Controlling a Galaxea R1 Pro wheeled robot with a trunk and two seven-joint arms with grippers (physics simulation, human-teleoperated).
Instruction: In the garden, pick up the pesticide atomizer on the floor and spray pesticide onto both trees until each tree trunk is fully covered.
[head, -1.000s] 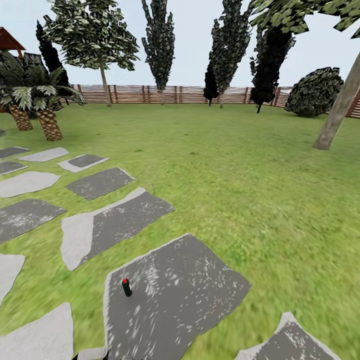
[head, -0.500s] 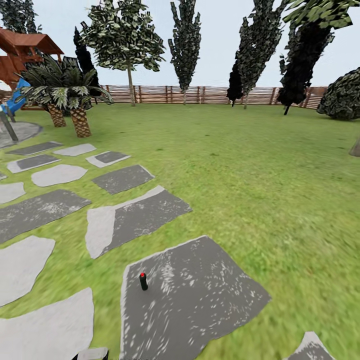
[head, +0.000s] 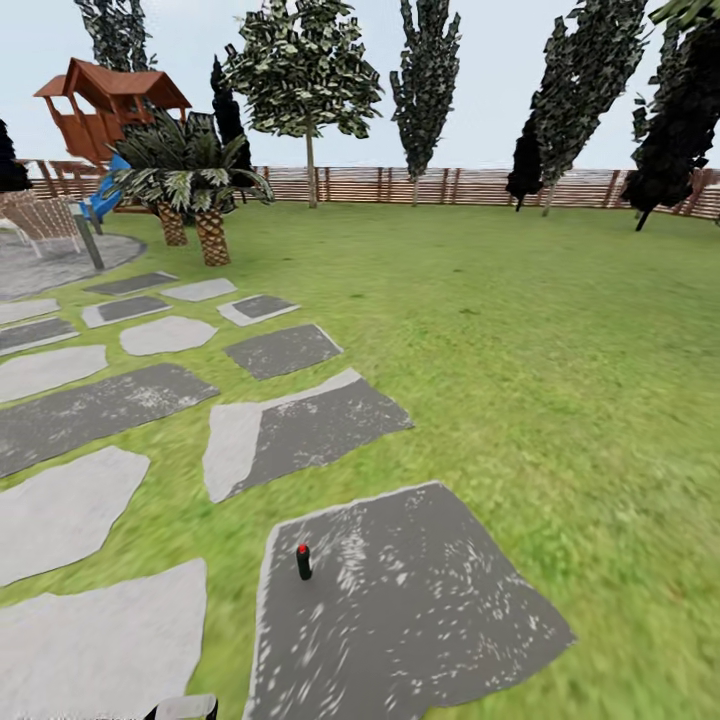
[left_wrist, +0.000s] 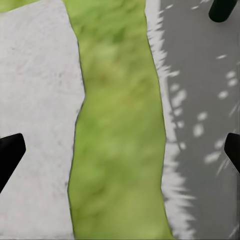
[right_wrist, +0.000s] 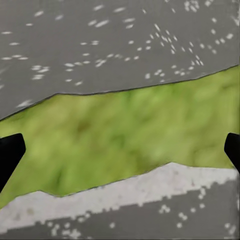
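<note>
Small dark green-black pesticide atomizer with red round top (head: 303, 562) stands upright on the near dark grey speckled stone slab (head: 420, 610); looks light, rigid, tippy, so I'd pinch its body mid-height; both my jaws spread wide, empty

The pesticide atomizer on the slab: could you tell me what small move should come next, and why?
Probably roll a little closer: the pesticide atomizer stands upright on the dark slab ahead, and both grippers hang open over grass and stone, holding nothing.
</note>
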